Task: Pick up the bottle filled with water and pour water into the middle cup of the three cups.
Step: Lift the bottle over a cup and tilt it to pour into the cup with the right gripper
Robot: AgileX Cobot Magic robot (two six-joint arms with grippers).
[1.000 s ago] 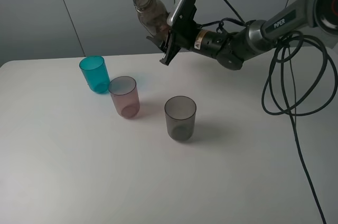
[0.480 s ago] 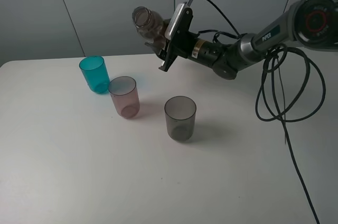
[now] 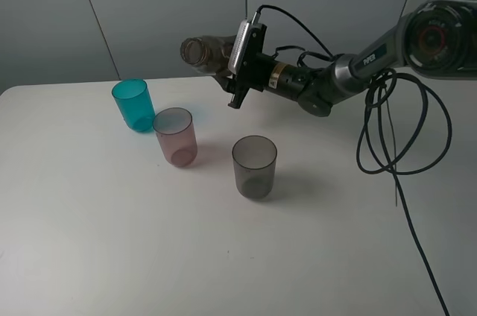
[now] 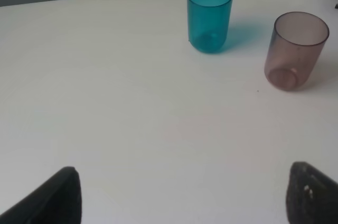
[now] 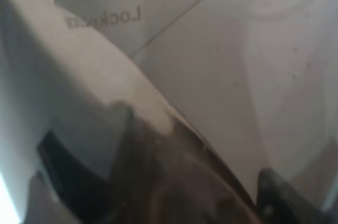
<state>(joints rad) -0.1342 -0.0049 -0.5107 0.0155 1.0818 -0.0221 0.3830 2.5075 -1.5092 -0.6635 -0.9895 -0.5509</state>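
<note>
My right gripper (image 3: 232, 70) is shut on the smoky brown-grey bottle (image 3: 205, 50) and holds it tipped almost level in the air, mouth toward the left, above and behind the cups. The bottle fills the right wrist view (image 5: 174, 176) as a blur. The pale pink-mauve middle cup (image 3: 176, 136) stands upright below and left of the bottle's mouth, between the teal cup (image 3: 133, 105) and the smoky grey cup (image 3: 254, 166). In the left wrist view the teal cup (image 4: 209, 16) and the pink cup (image 4: 293, 50) stand far from my open left gripper (image 4: 182, 197), whose fingertips (image 4: 58, 197) are wide apart.
The white table (image 3: 112, 241) ends at a grey wall behind. Black cables (image 3: 402, 122) hang from the right arm over the table's right side. The left arm does not show in the exterior high view.
The right gripper has tipped the bottle from a clear tilt to almost level, its mouth swinging down and left. The cups have not moved.
</note>
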